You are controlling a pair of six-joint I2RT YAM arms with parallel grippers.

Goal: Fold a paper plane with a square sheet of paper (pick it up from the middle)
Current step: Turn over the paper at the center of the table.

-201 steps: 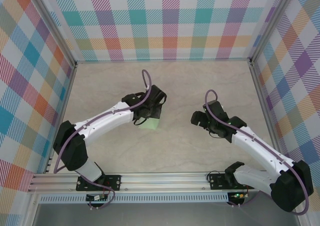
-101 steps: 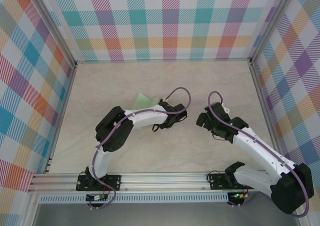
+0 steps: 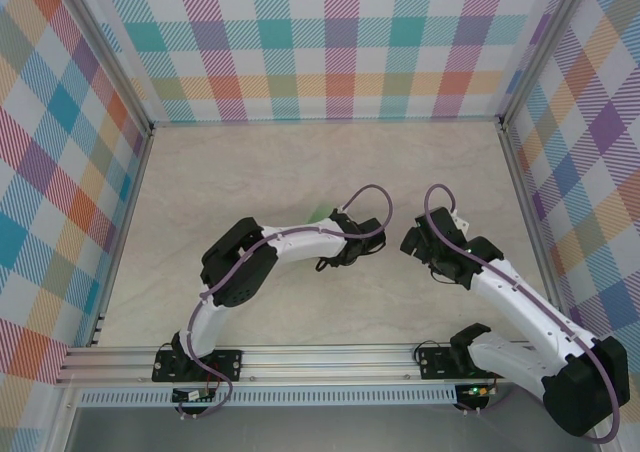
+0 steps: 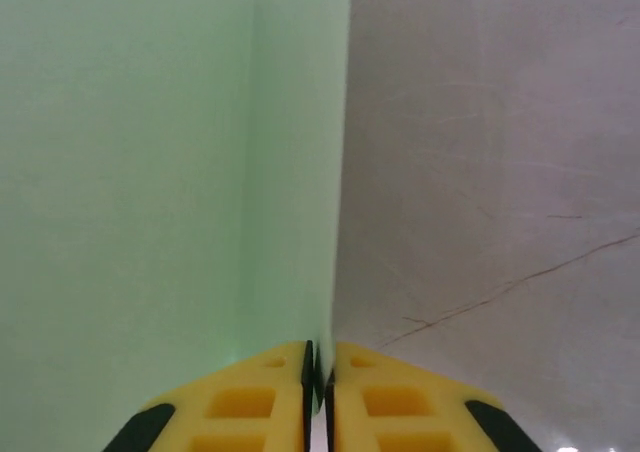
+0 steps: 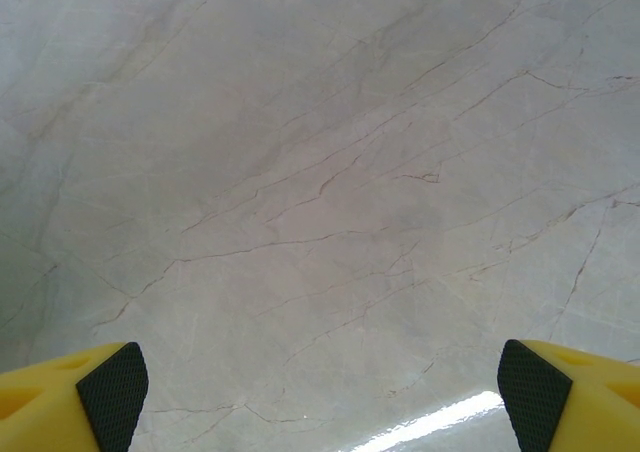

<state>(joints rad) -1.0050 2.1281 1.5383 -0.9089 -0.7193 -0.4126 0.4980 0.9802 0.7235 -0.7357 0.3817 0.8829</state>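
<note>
Since a second ago the left arm has folded at the elbow and swung its wrist rightward, carrying the sheet of paper [image 3: 318, 213] from left of centre to the middle of the table [image 3: 230, 167]. Half a second ago a broad green corner showed on the far side of the forearm. Now only a small sliver of it shows there, and the arm covers the rest. The right arm has shifted only slightly, a little to the right.

On the left, the table lies bare from the left arm out to the left checked wall [image 3: 70, 172]. The whole far half up to the back wall is open too, as is the strip between the arms and the near aluminium rail [image 3: 320, 357].

In the left wrist view the left gripper [image 4: 319, 364] has its yellow fingers [image 4: 240, 402] drawn almost together. A thin slit is left between them, and the sheet's straight right edge runs down into it, so the jaws are pinched on the paper at that edge. The sheet spreads up and to the left of the fingers. One sharp crease runs parallel to the gripped edge, and bare marble lies to its right.

From above, the two wrists sit near each other at the table's centre, with a narrow gap of bare table between them.

On the right, the right gripper [image 5: 320, 397] has its fingers spread wide. The black pads [image 5: 112, 392] sit at opposite lower corners of its wrist view, with nothing but veined marble between them. To its right the table stays clear out to the right wall [image 3: 570, 152].
</note>
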